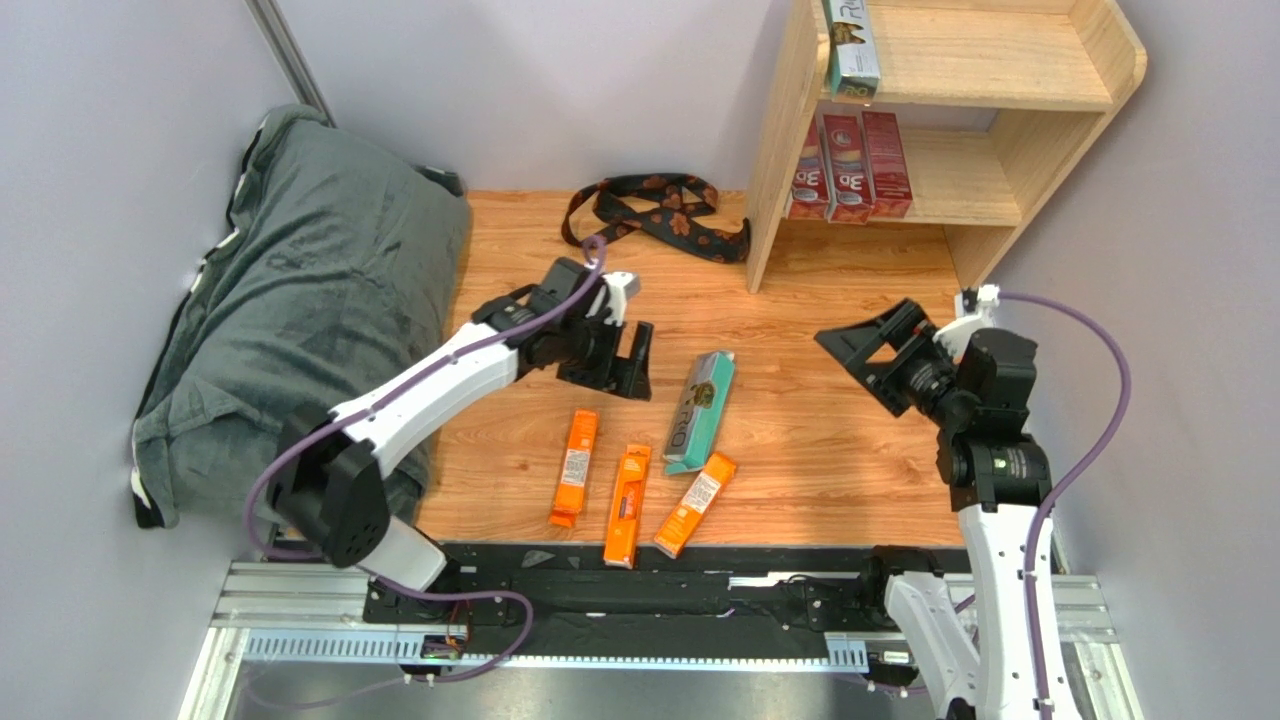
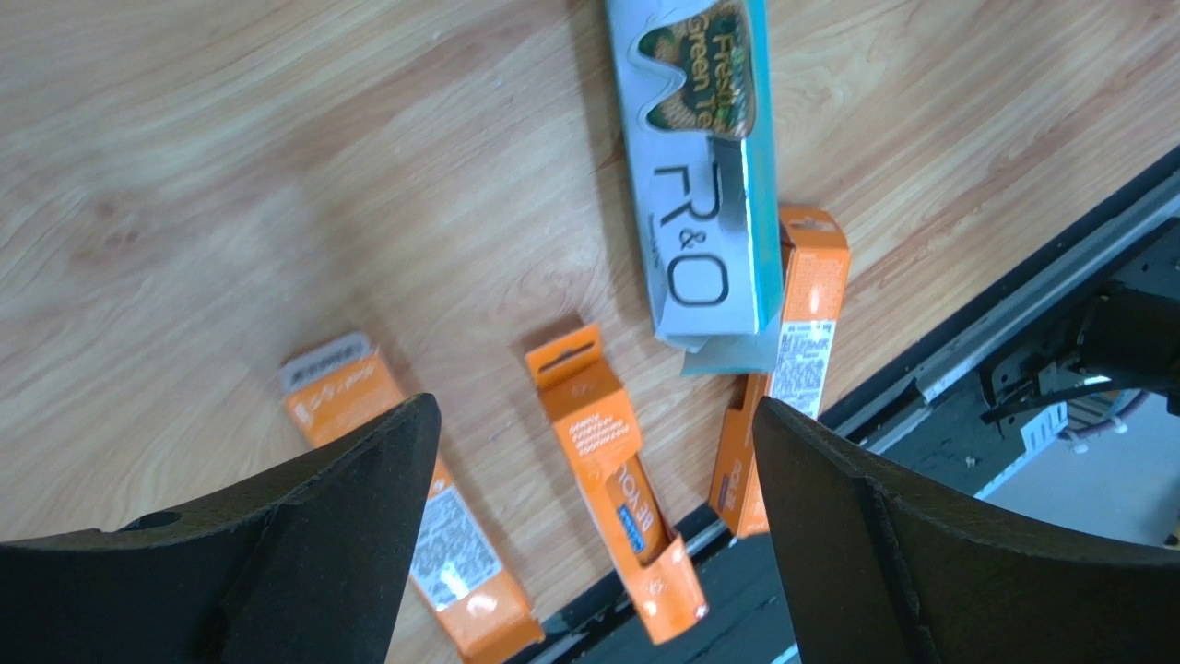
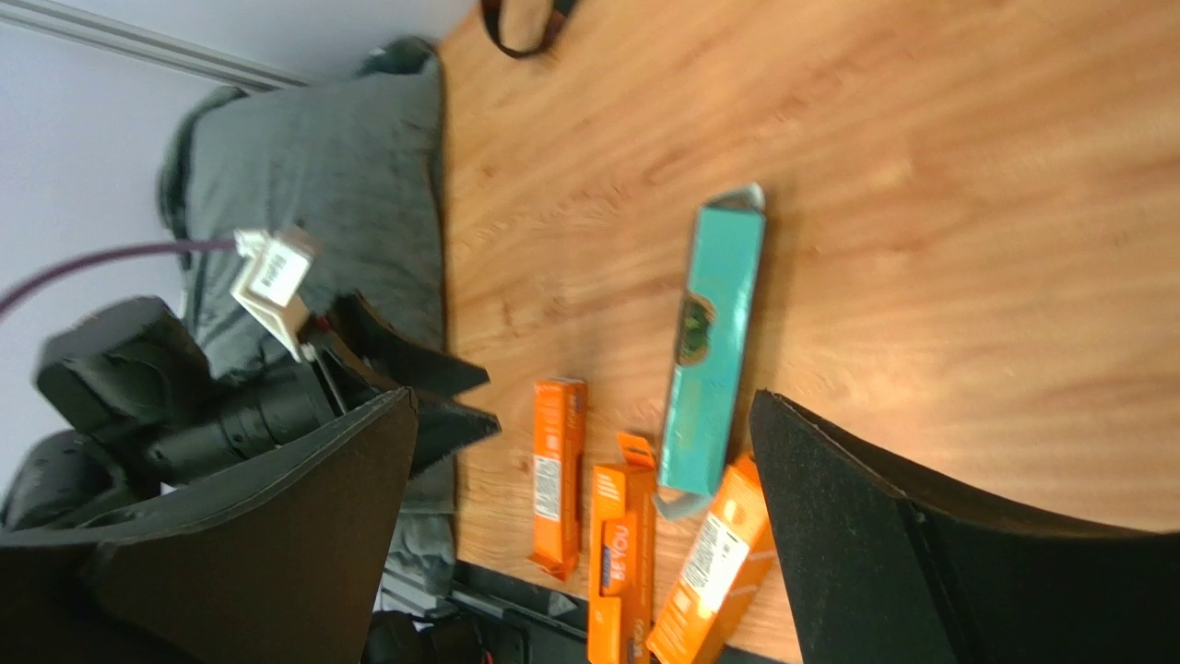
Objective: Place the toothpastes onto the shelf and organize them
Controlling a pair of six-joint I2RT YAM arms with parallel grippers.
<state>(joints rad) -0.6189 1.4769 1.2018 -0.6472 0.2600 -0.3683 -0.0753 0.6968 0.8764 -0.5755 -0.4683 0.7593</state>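
I am aiming my left pincer point(image 1: 622, 365), jaws apart and empty, at the teal toothpaste box on the bench, lining up a pick.

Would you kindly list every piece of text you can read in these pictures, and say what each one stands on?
"R&O": teal toothpaste box lying on the table.
"Fresh Green Te": same box, cut off at the picture's edge.
"3D": dark red boxes on the lower tier of the shelf.
"R": silver-white box on the top tier; the rest is unreadable.
Orange boxes: print too small and blurred to read.
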